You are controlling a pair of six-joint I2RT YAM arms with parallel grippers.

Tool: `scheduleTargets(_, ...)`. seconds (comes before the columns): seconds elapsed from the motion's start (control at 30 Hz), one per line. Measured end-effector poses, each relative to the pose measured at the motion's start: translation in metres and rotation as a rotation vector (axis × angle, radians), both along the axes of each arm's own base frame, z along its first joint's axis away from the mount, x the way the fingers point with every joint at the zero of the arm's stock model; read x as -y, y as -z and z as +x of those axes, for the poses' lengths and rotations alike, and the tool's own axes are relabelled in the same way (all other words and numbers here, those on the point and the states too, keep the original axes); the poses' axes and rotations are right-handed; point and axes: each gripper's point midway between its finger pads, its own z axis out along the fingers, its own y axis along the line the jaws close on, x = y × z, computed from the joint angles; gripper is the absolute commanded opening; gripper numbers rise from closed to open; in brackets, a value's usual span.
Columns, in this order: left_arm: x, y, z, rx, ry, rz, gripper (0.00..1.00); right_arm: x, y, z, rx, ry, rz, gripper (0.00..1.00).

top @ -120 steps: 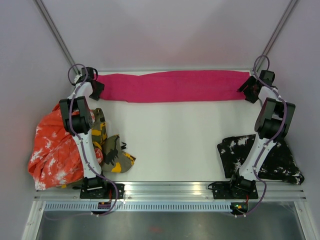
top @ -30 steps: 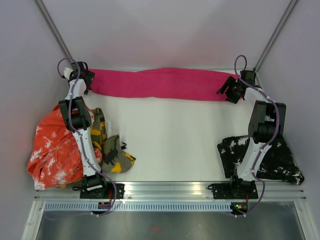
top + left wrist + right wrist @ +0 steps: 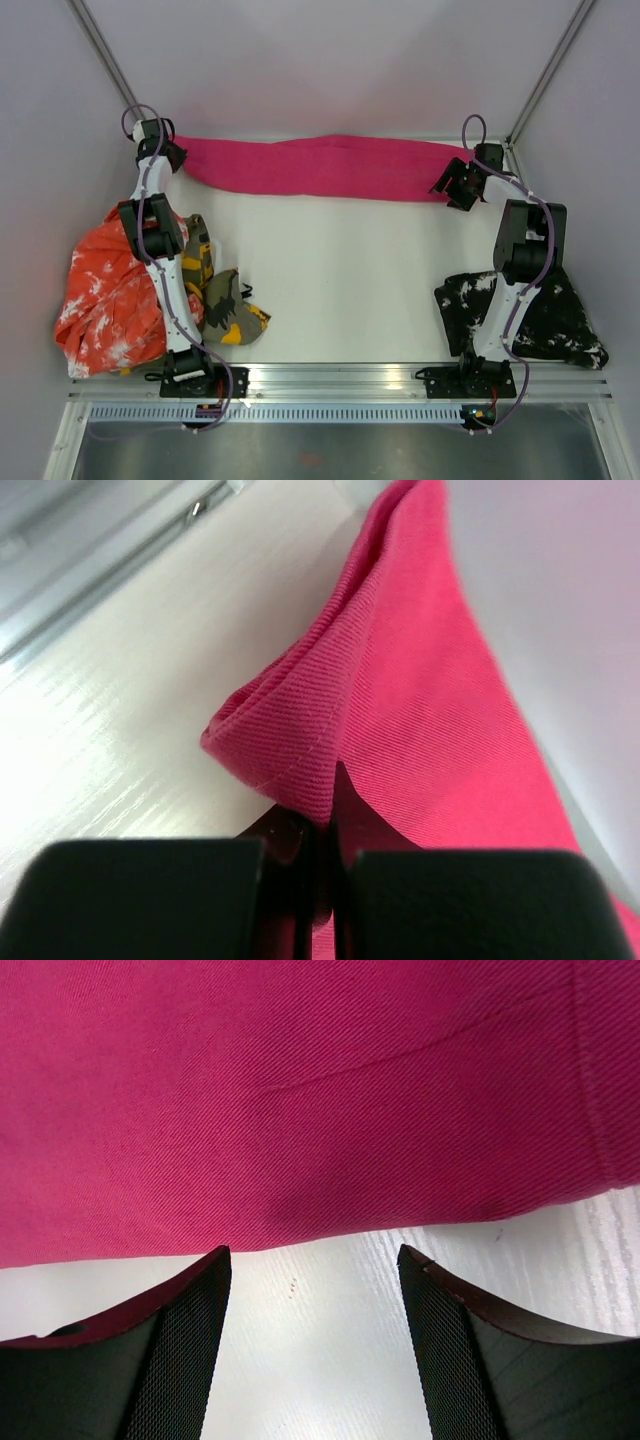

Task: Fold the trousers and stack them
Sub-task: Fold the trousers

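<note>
**Pink pair pinched at one end; folding barely begun**

From the top view I judged the job to be at an early stage. The table (image 3: 340, 280) carried four pairs, none of them stacked. The magenta-pink trousers (image 3: 320, 167) lay as one long band across the upper part of the frame. They looked doubled lengthwise but were not yet folded short. The orange-white pair (image 3: 100, 290) sat crumpled at lower left and the black splattered pair (image 3: 570, 325) lay in a heap at lower right. The camouflage pair (image 3: 228, 308) was bunched just beside the orange one. None of these three showed any fold. The left gripper (image 3: 165, 155) stood at the band's left end and the right gripper (image 3: 452, 188) at its right end.

The top view could not tell me what the fingers were doing. My left wrist camera did: the jaws were pressed together, pinching a doubled pink hem low in the centre of its frame. My right wrist camera showed its jaws spread with bare tabletop between them. The pink edge lay just beyond the tips, and nothing was caught. Neither wrist view showed the other three pairs.
</note>
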Motion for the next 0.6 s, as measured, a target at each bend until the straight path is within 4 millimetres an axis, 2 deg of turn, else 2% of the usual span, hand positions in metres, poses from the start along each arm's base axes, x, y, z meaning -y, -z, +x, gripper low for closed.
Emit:
scheduleTargets(0.07,0.002,-0.018,-0.001,0.016,0.036,0.065,0.02,-0.004,0.0,0.0,0.0,-0.009,0.0,0.74)
scheduleTargets(0.13,0.008,-0.05,-0.001,0.062,0.084,0.156,0.02,-0.009,0.0,0.0,0.0,-0.018,0.0,0.74)
scheduleTargets(0.23,0.025,-0.103,-0.004,0.15,0.164,0.277,0.02,-0.013,-0.002,0.001,0.001,-0.028,0.002,0.75)
scheduleTargets(0.33,0.058,-0.167,-0.008,0.267,0.274,0.43,0.02,-0.016,-0.007,0.004,0.013,-0.036,0.006,0.75)
scheduleTargets(0.43,0.103,-0.218,-0.006,0.365,0.382,0.589,0.02,-0.017,-0.011,0.007,0.024,-0.041,0.012,0.75)
scheduleTargets(0.5,0.152,-0.246,0.0,0.428,0.472,0.711,0.02,-0.019,-0.012,0.006,0.026,-0.047,0.019,0.75)
scheduleTargets(0.53,0.172,-0.251,0.001,0.441,0.508,0.749,0.02,-0.019,-0.013,0.006,0.027,-0.049,0.021,0.75)
scheduleTargets(0.6,0.227,-0.255,0.002,0.47,0.613,0.83,0.02,-0.02,-0.016,0.006,0.033,-0.054,0.027,0.75)
